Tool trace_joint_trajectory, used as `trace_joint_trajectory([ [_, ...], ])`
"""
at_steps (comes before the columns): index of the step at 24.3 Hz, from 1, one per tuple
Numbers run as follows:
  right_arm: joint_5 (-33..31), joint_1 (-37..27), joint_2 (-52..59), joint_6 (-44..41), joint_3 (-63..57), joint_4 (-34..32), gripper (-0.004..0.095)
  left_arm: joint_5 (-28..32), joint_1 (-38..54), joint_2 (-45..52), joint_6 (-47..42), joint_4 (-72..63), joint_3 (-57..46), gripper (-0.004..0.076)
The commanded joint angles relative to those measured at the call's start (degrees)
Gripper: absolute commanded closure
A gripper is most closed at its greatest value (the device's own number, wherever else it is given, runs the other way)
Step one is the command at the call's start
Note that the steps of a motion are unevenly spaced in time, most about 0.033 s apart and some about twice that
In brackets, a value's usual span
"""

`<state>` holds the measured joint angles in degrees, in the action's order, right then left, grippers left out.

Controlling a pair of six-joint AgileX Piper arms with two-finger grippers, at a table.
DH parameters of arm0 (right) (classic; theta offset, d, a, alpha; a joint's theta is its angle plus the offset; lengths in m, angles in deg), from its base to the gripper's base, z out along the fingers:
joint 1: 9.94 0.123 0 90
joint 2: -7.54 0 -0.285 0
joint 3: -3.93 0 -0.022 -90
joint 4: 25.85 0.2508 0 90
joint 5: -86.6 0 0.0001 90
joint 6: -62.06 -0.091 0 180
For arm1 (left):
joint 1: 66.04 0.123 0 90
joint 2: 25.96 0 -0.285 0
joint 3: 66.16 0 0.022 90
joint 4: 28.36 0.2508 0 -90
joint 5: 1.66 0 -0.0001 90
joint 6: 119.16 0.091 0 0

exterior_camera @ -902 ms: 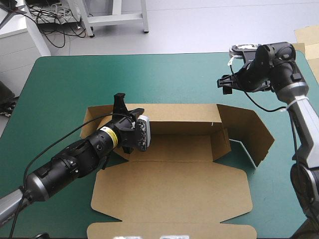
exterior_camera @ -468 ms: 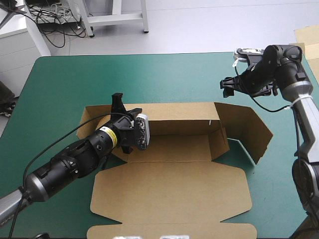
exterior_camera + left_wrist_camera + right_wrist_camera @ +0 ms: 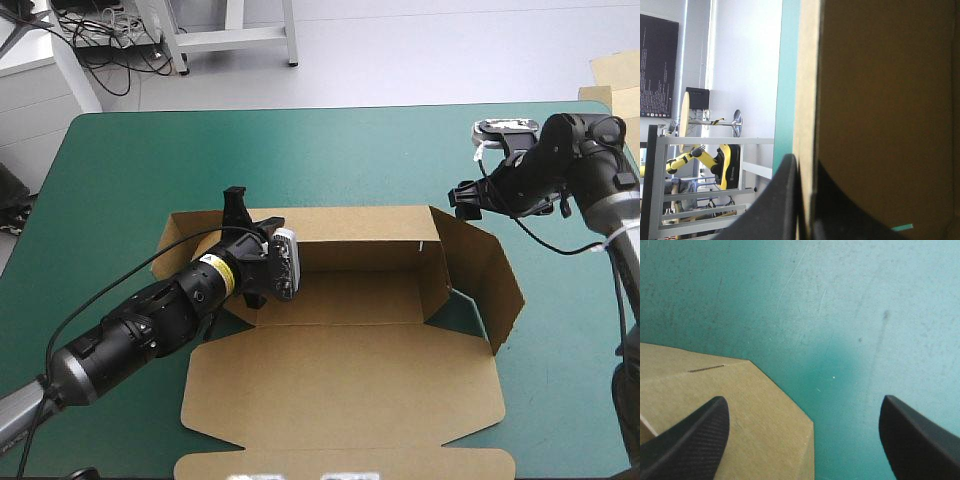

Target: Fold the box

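Pale grey floor (image 3: 420, 50) beyond the teal-green table (image 3: 330, 160), white metal frame legs (image 3: 232, 38), tangled black cables (image 3: 105, 45), white cabinet (image 3: 35, 100) at left

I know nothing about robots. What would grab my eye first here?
A half-formed brown box sits mid-table on the teal-green cover, its back wall raised and its lid flat toward the near edge. The left gripper pinches that wall's left end. The right gripper hangs open above the far corner of the right flap.
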<state>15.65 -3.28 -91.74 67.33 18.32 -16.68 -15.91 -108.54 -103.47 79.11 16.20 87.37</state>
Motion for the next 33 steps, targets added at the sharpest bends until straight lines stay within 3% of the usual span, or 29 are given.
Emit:
trace_joint_trajectory([
  [1,-0.9,-0.5,4.1,1.2,-1.7,0.4,0.0182,-2.1,0.0,1.1,-1.6,-1.1,0.9,0.0734],
  [11,-0.9,-0.5,9.2,7.3,-9.4,6.2,0.019,-2.0,0.0,1.1,-1.6,-0.9,0.9,0.0734],
  [21,-0.2,-0.5,9.7,7.7,-10.3,2.1,0.0194,0.2,0.0,1.2,-4.9,2.9,0.9,0.0734],
  [27,0.5,-0.5,9.7,7.8,-10.3,2.0,0.0194,-0.3,0.0,1.3,-20.6,14.4,1.7,0.0734],
  [33,-0.3,-0.5,9.7,8.6,-10.3,3.3,0.0194,-2.1,0.0,1.3,-22.4,18.3,1.9,0.0734],
])
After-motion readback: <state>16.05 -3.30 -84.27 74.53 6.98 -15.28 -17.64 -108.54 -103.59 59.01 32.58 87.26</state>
